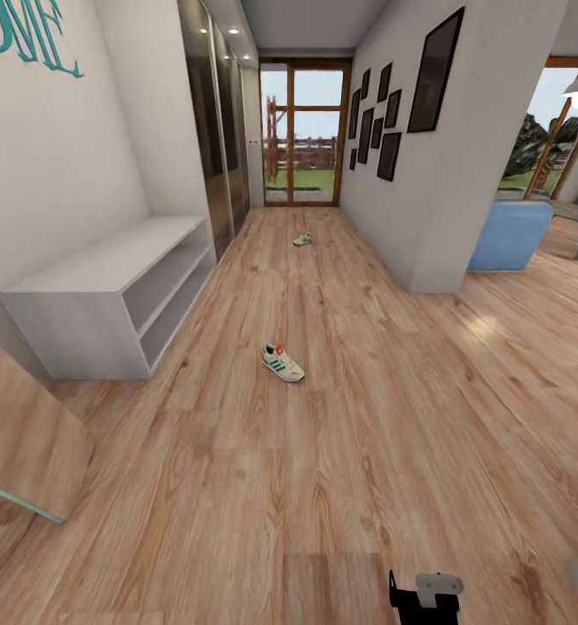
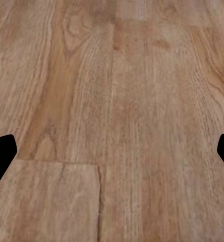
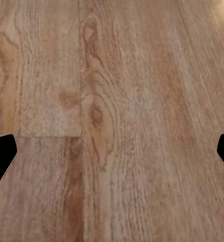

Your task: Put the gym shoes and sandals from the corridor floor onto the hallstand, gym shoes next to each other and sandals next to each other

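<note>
Now nr gym shoe [image 1: 282, 362] on floor [image 1: 341, 486], toe lower-right.

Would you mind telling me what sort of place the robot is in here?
It looks like a home corridor or entrance hall: a long wood-plank floor runs to a glazed door, a low white shoe rack stands along the wall, and two gym shoes lie on the floor.
</note>
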Controlling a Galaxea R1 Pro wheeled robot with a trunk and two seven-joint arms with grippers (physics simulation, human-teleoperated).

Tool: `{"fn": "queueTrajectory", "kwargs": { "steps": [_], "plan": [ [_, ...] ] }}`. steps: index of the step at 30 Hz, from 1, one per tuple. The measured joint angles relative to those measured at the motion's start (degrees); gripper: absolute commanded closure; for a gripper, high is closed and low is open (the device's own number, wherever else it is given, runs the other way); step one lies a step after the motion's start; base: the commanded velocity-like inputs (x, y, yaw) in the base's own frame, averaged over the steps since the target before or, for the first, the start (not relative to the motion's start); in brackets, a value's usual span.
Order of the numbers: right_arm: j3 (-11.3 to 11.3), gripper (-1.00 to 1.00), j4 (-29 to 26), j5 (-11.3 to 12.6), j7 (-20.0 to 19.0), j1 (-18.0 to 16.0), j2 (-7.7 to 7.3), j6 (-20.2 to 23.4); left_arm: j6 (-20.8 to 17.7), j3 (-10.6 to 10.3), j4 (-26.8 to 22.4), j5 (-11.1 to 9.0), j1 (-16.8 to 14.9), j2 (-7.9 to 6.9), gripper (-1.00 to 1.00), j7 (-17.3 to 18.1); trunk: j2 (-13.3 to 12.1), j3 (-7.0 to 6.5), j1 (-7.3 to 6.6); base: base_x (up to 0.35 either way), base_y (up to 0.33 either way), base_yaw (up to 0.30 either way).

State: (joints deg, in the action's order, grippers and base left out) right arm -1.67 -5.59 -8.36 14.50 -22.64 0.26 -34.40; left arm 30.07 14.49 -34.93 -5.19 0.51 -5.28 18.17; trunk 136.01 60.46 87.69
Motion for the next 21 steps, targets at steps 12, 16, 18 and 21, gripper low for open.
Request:
{"fn": "queueTrajectory", "kwargs": {
  "steps": [12,16,18,21],
  "plan": [
    [0.0,-1.00,0.0,0.0,0.1,0.0,-0.02,0.0,0.0,0.0,0.0,0.0,0.0,0.00,-1.00,0.0,0.0,0.00,0.00,0.298,-0.124,-0.025],
    [-0.1,-1.00,0.0,0.1,0.2,0.0,-0.02,0.0,0.0,0.0,0.0,0.0,0.0,0.00,-1.00,0.0,0.0,0.00,0.00,0.289,-0.142,-0.206],
    [-0.1,-1.00,0.0,0.1,0.2,0.0,-0.02,0.0,0.0,0.0,0.0,0.0,0.0,0.00,-1.00,0.0,0.0,0.00,0.00,0.289,-0.143,-0.248],
    [-0.1,-1.00,0.0,0.2,0.2,0.0,-0.02,0.0,0.0,0.0,0.0,0.0,0.0,0.00,-1.00,0.0,0.0,0.00,0.00,0.289,-0.143,-0.261]
  ]
}}
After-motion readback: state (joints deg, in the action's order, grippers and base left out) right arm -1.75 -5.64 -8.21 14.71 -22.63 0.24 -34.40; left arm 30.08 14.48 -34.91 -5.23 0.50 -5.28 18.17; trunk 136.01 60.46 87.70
